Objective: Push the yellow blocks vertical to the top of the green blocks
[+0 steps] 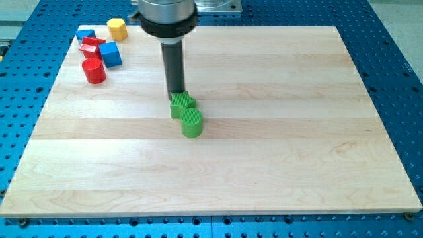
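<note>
Little looks done: my tip (176, 96), a bare rod gripping nothing, touches the green blocks (187, 114), while the one visible yellow block (117, 28) sits far off at their ten o'clock.

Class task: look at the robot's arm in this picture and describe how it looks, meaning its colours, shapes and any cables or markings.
A shiny silver-grey cylinder enters from the view's top, ringed below by a black collar. From it hangs a straight, dark grey rod, ending in my tip. No cables or markings show.
</note>
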Available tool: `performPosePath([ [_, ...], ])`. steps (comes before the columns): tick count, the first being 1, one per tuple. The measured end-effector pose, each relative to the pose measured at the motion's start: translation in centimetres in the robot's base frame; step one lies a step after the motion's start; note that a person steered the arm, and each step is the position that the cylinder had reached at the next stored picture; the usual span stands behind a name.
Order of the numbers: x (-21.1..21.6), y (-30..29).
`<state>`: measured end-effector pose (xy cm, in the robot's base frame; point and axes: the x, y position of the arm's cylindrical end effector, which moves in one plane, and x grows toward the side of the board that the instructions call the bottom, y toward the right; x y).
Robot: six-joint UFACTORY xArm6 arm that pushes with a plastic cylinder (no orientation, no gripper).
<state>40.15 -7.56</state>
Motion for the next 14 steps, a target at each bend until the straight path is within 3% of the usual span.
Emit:
performPosePath([
  [2,0.8,-20.8],
  [3,-7.8,-22.5],
  [4,-15.4,-22.3],
  [5,-19.6,-20.9],
  [6,-20.9,-18.9],
  [8,-19.1,-1.7],
  [9,-19.2,-2.0],
  [10,-13.6,-0.1],
  [11,-16.3,-2.4],
  [12,-18.8,0.0],
  [14,-14.7,1.8],
])
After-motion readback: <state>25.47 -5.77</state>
